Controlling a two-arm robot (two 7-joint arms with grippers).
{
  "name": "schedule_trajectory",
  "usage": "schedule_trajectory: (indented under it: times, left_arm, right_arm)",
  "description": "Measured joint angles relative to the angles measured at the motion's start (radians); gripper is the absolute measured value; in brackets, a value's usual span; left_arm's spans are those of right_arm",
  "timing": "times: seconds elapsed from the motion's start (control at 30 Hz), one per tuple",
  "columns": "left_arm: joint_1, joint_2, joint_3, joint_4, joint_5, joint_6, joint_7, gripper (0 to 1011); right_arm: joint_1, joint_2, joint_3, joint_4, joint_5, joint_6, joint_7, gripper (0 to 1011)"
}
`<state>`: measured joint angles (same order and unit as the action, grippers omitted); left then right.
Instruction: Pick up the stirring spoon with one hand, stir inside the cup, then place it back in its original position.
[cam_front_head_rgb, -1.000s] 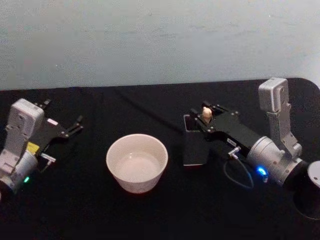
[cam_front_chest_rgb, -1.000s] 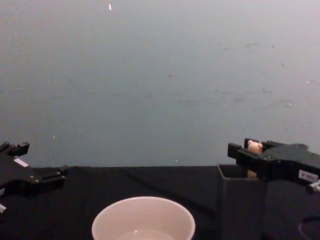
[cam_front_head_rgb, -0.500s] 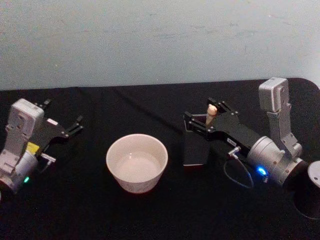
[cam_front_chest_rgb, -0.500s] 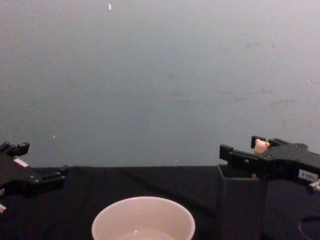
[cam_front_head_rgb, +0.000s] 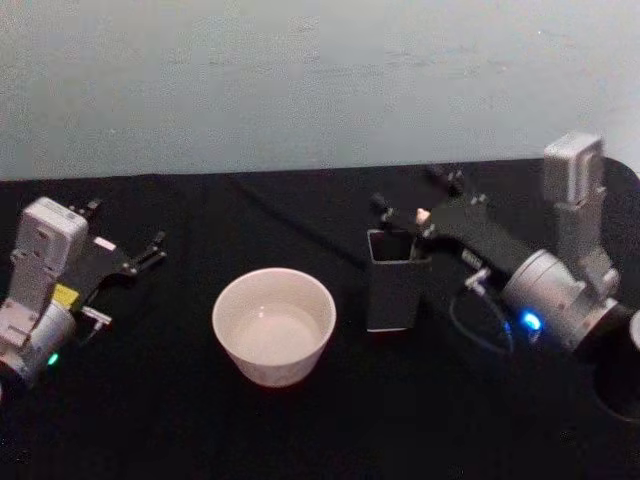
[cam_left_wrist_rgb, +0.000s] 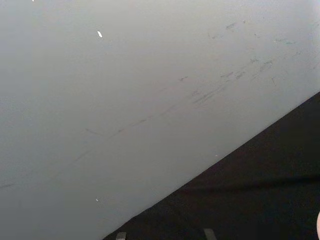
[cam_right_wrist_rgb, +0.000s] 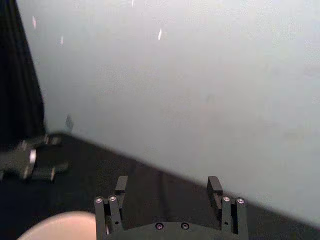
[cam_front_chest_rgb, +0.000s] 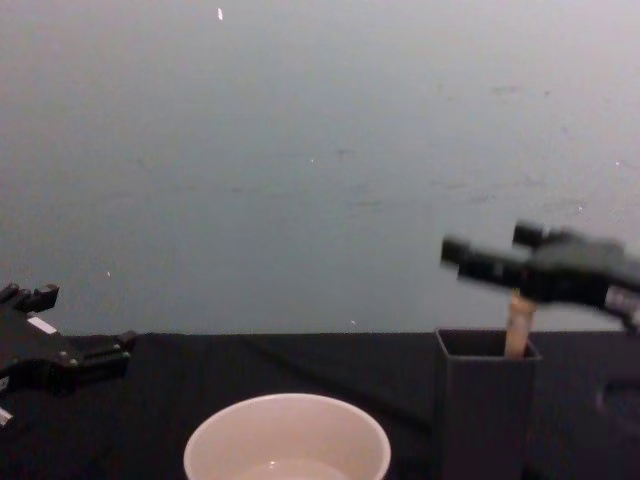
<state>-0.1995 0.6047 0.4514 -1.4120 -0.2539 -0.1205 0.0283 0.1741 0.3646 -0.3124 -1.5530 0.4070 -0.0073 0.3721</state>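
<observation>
The stirring spoon (cam_front_head_rgb: 422, 216) stands upright in a dark grey square holder (cam_front_head_rgb: 393, 295) right of the cup, its beige handle (cam_front_chest_rgb: 518, 336) sticking out of the top. My right gripper (cam_front_head_rgb: 410, 190) hovers just above the handle, open, with nothing between its fingers (cam_right_wrist_rgb: 121, 185). In the chest view the right gripper (cam_front_chest_rgb: 500, 262) sits over the holder (cam_front_chest_rgb: 480, 410). The white cup (cam_front_head_rgb: 270, 365) rests on the black table at centre front, also seen low in the chest view (cam_front_chest_rgb: 230, 430). My left gripper (cam_front_head_rgb: 125, 228) is parked open at the far left.
A black cloth (cam_front_head_rgb: 200, 430) covers the table, and a pale wall (cam_front_head_rgb: 300, 80) stands close behind its far edge. A black cable (cam_front_head_rgb: 475, 335) loops beside the right wrist. The left gripper (cam_front_chest_rgb: 85, 318) is held well above the cloth at the left edge.
My right gripper opened off the spoon's bear head and rose clear of the holder. The spoon stayed in the holder. The left arm has not moved.
</observation>
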Motion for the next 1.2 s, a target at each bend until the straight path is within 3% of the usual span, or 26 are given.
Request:
schedule_trajectory:
  times: [0.17,0.3,0.33,0.4,0.53,0.83,1.2]
  left_arm:
    - [0.000,0.000,0.000,0.000,0.000,0.000,0.000,1001]
    - [0.000,0.000,0.000,0.000,0.000,0.000,0.000,1001]
    - [0.000,0.000,0.000,0.000,0.000,0.000,0.000,1001]
    - [0.000,0.000,0.000,0.000,0.000,0.000,0.000,1001]
    - [0.000,0.000,0.000,0.000,0.000,0.000,0.000,1001]
    - [0.000,0.000,0.000,0.000,0.000,0.000,0.000,1001]
    - [0.000,0.000,0.000,0.000,0.000,0.000,0.000,1001]
  right_arm:
    - [0.010,-0.021,0.054,-0.017,0.008,-0.071,-0.038,1000]
    - [0.021,-0.048,0.090,0.007,-0.049,-0.105,-0.124,1000]
    - [0.026,-0.058,0.098,0.027,-0.081,-0.107,-0.165,1000]
    - [0.035,-0.068,0.102,0.070,-0.131,-0.102,-0.217,1000]
    - [0.043,-0.076,0.097,0.139,-0.190,-0.073,-0.259,1000]
    - [0.042,-0.089,0.072,0.229,-0.249,-0.021,-0.253,1000]
    - [0.045,-0.098,0.068,0.254,-0.269,-0.006,-0.238,1000]
